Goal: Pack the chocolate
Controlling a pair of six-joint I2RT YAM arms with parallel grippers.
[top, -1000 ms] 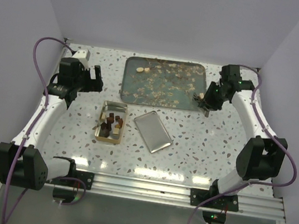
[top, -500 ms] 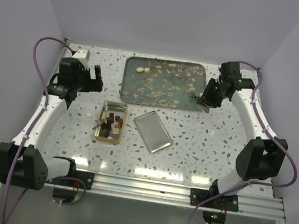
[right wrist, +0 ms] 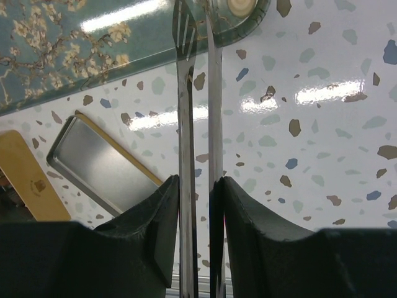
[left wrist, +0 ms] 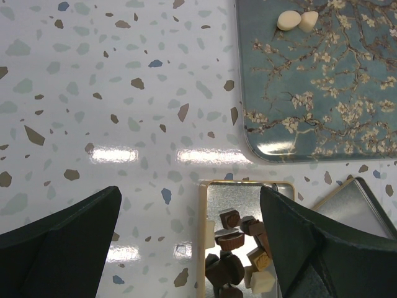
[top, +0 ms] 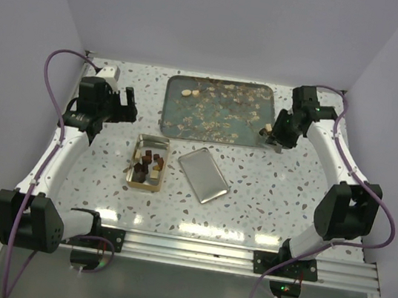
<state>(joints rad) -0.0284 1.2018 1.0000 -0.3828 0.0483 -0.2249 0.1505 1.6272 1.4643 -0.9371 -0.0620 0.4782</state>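
The chocolate lies as several brown and tan lumps in the open gold tin; the left wrist view shows them too. Two cream chocolates sit at the far left of the teal tray. Another cream piece lies at the tray's near right corner. My right gripper is shut on metal tongs, whose tips reach that corner by the cream piece. My left gripper is open and empty, above the table just beyond the tin's far end.
The tin's lid lies upside down on the tabletop right of the tin, below the tray. Side walls stand close on the left and right. A metal rail runs along the near table edge.
My right gripper with the tongs shifted slightly around the tray's near right corner, first toward the tray, then back right. The left arm has not moved.
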